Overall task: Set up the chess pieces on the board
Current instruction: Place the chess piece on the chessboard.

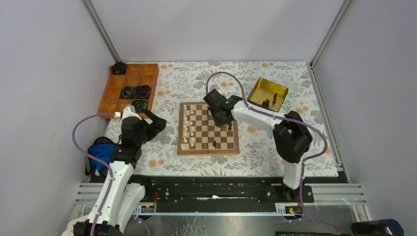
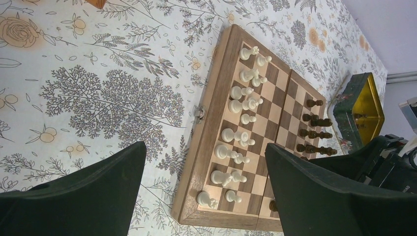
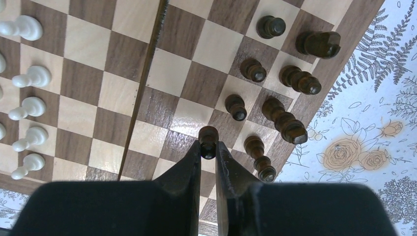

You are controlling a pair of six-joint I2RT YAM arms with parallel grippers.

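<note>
The wooden board [image 1: 208, 129] lies mid-table, also in the left wrist view [image 2: 204, 147] and the right wrist view [image 3: 123, 98]. Cream-white pieces [image 2: 241, 105] stand in two rows along its left side. Several dark brown pieces [image 3: 275, 88] stand at its right side. My right gripper [image 3: 208, 145] is shut on a dark brown pawn [image 3: 208, 138], which stands upright on or just above a square in line with the other dark pawns. In the top view this gripper [image 1: 220, 117] is over the board's far right part. My left gripper [image 1: 156, 124] is open and empty, left of the board.
A gold tin [image 1: 267, 94] holding a few dark pieces sits behind and right of the board. An orange compartment tray [image 1: 129, 87] with black ring items is at the far left. A blue object [image 1: 101, 150] lies beside the left arm. One dark piece [image 1: 214, 144] stands near the board's front edge.
</note>
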